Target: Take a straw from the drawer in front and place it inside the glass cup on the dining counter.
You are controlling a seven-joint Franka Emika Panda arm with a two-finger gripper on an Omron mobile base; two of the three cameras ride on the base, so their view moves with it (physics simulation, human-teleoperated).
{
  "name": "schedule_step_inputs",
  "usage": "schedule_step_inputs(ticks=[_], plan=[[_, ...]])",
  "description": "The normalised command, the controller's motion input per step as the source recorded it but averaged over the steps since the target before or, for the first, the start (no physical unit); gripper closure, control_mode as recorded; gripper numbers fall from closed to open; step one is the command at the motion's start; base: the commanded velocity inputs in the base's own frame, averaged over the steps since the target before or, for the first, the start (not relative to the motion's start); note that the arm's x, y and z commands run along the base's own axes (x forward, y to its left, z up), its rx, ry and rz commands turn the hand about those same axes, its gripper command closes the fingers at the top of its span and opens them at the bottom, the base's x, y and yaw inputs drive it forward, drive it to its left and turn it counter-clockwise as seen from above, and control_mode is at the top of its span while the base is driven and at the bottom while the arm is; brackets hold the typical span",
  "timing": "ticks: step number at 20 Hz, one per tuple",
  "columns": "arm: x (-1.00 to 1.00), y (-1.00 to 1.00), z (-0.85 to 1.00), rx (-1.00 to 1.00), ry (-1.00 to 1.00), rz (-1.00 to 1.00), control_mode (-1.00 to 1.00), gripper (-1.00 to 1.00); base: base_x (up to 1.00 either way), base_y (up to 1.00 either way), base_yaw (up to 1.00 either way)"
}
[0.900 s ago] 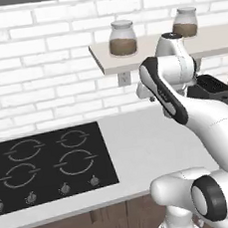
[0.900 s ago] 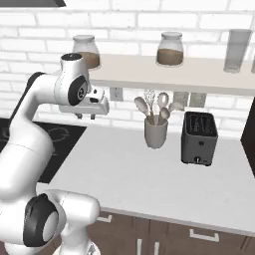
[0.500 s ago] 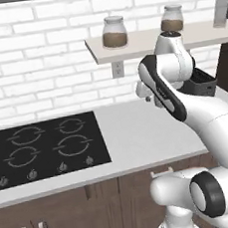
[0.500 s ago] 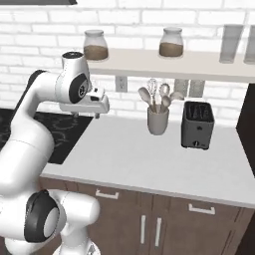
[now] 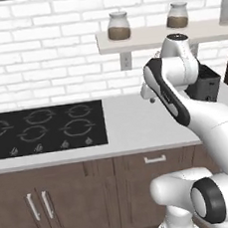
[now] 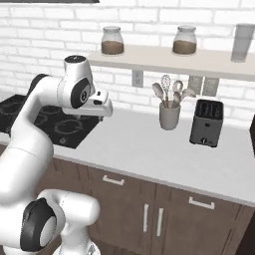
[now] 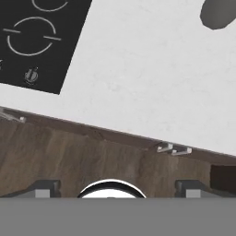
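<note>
One drawer (image 6: 113, 186), flat dark-brown wood with one slim silver bar handle (image 6: 113, 180), sits shut under the grey-white tabletop (image 6: 149, 144), well below the jaws (image 6: 106, 110), which stand wide and empty. Two glass jars (image 6: 112, 41) sit on the shelf (image 6: 199, 61); one black toaster (image 6: 205, 122) stands on the tabletop.

A white brick wall (image 6: 40, 35) backs a pale desk (image 6: 149, 149) with a black hob (image 5: 42, 129); a shelf (image 6: 199, 62) carries two jars (image 6: 112, 41), above dark-brown cabinet doors (image 5: 41, 204).
</note>
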Motion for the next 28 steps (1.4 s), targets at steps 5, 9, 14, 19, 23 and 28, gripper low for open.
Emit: schedule_step_inputs(ticks=[5,9,14,19,23,28], plan=[[0.00,0.00,0.00,0.00,0.00,0.00,1.00,-1.00,0.07,-0.72,0.56],[0.00,0.00,0.00,0.00,0.00,0.00,1.00,-1.00,0.00,-0.59,0.56],[0.00,0.00,0.00,0.00,0.00,0.00,1.00,-1.00,-0.23,-0.29,0.46],[0.00,0.00,0.00,0.00,0.00,0.00,1.00,-1.00,-0.74,-0.38,0.25],[0.00,0.00,0.00,0.00,0.00,0.00,1.00,-1.00,-0.77,-0.46,0.14],[0.00,0.00,0.00,0.00,0.00,0.00,1.00,-1.00,-0.12,-0.29,0.10]])
